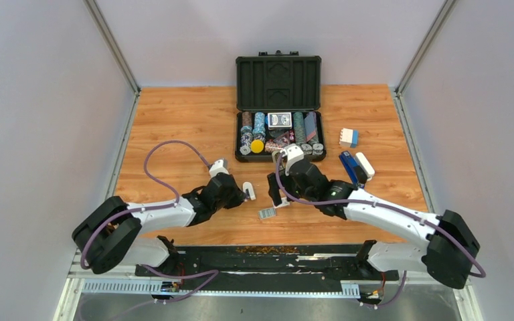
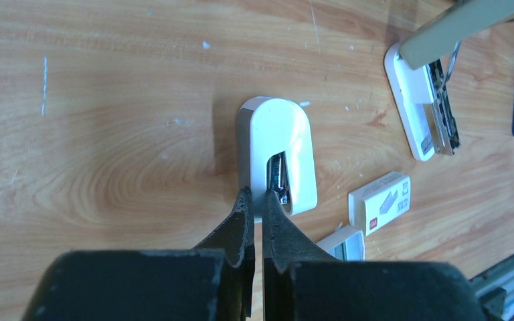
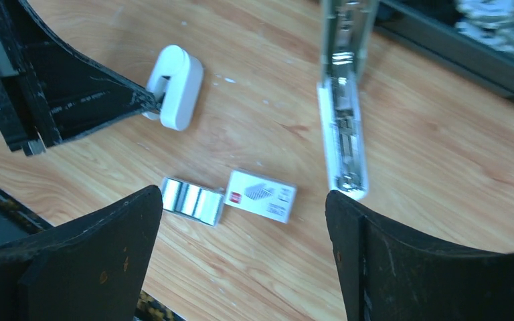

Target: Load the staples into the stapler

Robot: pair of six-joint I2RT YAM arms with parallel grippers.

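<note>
- The slim grey-olive desk stapler (image 3: pixel 343 134) lies swung open on the wooden counter (image 1: pixel 187 120). Its pale lower part with the metal channel lies flat, and its olive upper arm is tilted up away from it.
- The silvery-grey staple strips (image 3: pixel 191 199) sit in a small white cardboard tray. The white printed sleeve (image 3: pixel 261 195) lies just beside the tray, clear of the stapler.
- The right hand (image 3: pixel 242 194) is released, its two black fingers spread wide and holding nothing.
- In the right wrist view, the tray and sleeve lie in the span between the fingers. The near end of the stapler's lower part lies just beyond the tip of the finger on the view's right side.
- The left hand (image 2: pixel 254 200) has its fingers drawn together to a narrow slit. The tips touch the near end of a small white rounded gadget with a metal insert (image 2: pixel 278 154). It cannot be told whether they pinch it.
- The stapler lies well apart from the left hand, with the staple box nearer to it.
- A dark blue stapler (image 1: pixel 350 167) lies beyond the right arm.
- An open black case of poker chips (image 1: pixel 278 107) stands at the far side of the counter.
</note>
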